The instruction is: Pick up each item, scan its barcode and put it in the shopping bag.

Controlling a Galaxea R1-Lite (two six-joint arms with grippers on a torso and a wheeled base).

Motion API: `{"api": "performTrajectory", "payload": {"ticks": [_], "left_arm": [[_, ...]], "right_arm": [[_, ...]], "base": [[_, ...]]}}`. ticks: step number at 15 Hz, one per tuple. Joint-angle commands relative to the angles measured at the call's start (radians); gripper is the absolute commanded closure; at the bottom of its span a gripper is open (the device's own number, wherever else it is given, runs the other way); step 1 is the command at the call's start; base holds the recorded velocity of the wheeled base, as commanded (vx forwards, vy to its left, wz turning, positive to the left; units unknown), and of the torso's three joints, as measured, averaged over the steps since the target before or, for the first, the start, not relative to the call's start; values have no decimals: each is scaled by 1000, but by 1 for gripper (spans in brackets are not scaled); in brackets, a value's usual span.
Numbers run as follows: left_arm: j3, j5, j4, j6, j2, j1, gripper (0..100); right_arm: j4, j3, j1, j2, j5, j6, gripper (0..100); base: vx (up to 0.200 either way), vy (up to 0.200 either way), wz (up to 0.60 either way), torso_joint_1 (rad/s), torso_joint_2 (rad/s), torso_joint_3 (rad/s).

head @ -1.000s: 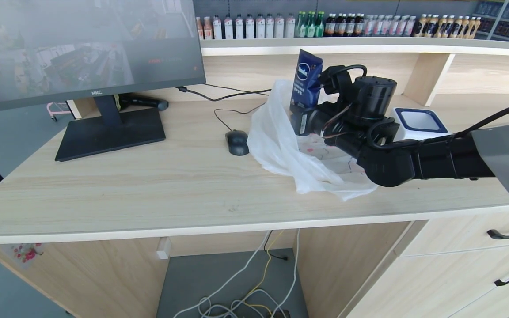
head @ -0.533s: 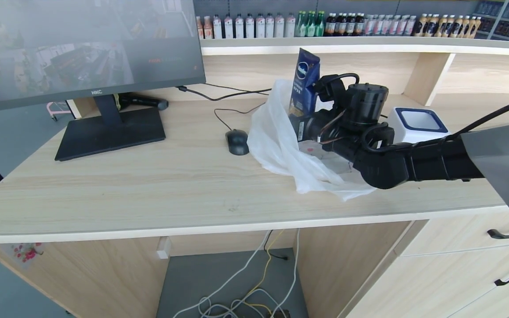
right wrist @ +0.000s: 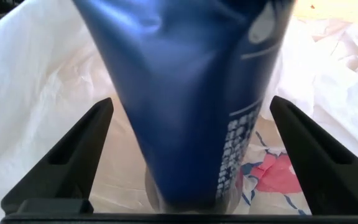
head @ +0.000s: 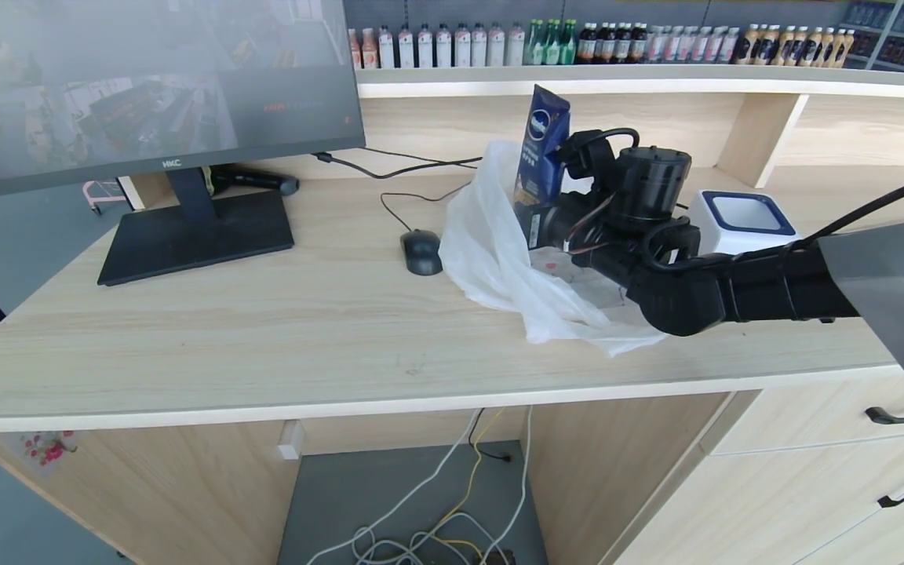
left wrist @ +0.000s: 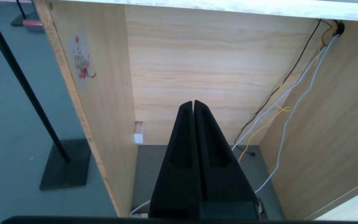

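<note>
A blue tube (head: 542, 145) stands upright, cap end down, over the mouth of the white plastic shopping bag (head: 499, 259) on the wooden counter. My right gripper (head: 537, 220) is open around the blue tube (right wrist: 191, 93) at its lower body, with a finger on either side of it. Below the tube, the bag (right wrist: 36, 81) shows its white folds and a red print. My left gripper (left wrist: 193, 109) hangs below the counter beside a wooden panel, its fingers pressed together with nothing between them.
A white and blue barcode scanner (head: 742, 220) stands just right of the bag. A black mouse (head: 421, 253) lies left of the bag and a monitor (head: 146, 78) at the far left. A raised shelf (head: 656, 78) runs along the back.
My right gripper has opened around the tube over the bag's mouth. In the last half second it has hardly moved.
</note>
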Motion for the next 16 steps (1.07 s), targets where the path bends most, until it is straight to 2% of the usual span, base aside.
{"api": "performTrajectory", "payload": {"ticks": [1,7,11,16], "left_arm": [[0,0,0,0,0,0,100],[0,0,0,0,0,0,100],[0,0,0,0,0,0,100],[0,0,0,0,0,0,100]], "right_arm": [[-9,-8,0,-5,0,-5,0],[-6,33,11,-101,-7,-8,0],[-25,134,11,-167,-7,-20,0],[-167,277,45,-259,-40,-20,0]], "base": [[0,0,0,0,0,0],[0,0,0,0,0,0],[0,0,0,0,0,0],[0,0,0,0,0,0]]}}
